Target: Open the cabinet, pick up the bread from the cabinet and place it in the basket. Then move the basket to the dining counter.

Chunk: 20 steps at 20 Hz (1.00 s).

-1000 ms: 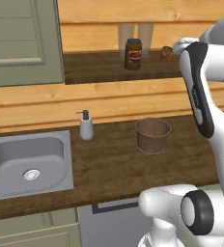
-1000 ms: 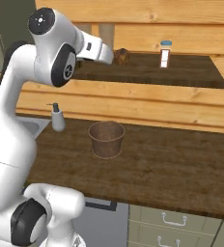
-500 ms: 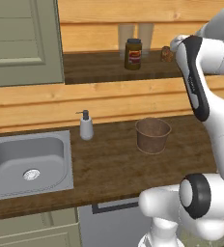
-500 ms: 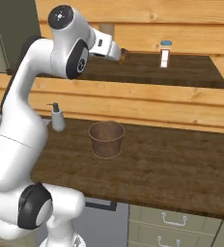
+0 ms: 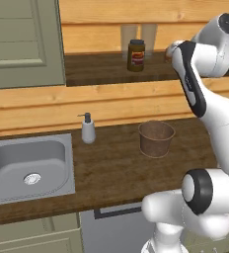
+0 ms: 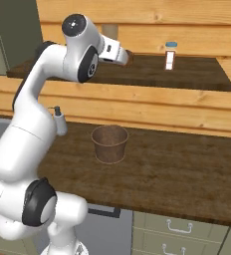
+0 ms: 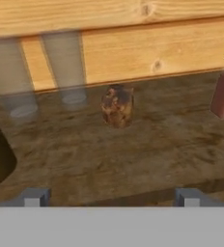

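The gripper (image 7: 109, 198) is hovering at the front edge of the cabinet shelf (image 7: 133, 154) with its jaws spread wide, pointing at the bread (image 7: 117, 105), which is standing dead ahead near the shelf's back edge, its long axis seemingly upright, between the tips' line.

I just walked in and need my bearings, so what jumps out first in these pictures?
The white arm reaches up to the dark wooden shelf, its open claw aimed at a small brown loaf of bread by the back wall. Below on the worktop, the brown basket stands empty, right of a soap dispenser and a steel sink.
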Available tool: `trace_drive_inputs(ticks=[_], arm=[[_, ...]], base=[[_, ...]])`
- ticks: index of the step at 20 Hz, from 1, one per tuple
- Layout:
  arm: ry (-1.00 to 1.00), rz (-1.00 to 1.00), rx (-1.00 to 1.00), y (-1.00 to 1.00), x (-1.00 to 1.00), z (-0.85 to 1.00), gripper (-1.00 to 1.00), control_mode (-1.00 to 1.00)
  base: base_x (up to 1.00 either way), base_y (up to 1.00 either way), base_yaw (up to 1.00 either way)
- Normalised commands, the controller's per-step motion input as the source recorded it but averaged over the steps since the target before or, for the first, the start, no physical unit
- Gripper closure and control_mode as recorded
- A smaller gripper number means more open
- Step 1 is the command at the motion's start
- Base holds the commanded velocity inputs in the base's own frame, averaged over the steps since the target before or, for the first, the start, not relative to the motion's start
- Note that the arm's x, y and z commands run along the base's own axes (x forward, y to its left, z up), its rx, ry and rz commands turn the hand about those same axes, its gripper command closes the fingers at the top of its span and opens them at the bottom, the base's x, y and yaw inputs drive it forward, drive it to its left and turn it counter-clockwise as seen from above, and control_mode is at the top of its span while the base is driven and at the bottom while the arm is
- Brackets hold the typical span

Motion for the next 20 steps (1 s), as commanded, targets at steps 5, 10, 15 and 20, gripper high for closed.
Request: trace_drive_inputs(ticks=[5,10,15,20], arm=[[0.01,0.00,0.00,-0.10,0.36,-0.01,-1.00,-1.00],[0.07,0.00,0.00,-0.07,0.41,0.00,-1.00,-1.00],[0.06,0.02,0.00,-0.19,0.46,0.00,-1.00,-1.00],[0.01,0.01,0.00,-0.01,0.39,0.00,-1.00,-1.00]], base=[[0.00,0.00,0.00],[0.00,0.00,0.00],[0.00,0.00,0.00],[0.00,0.00,0.00]])
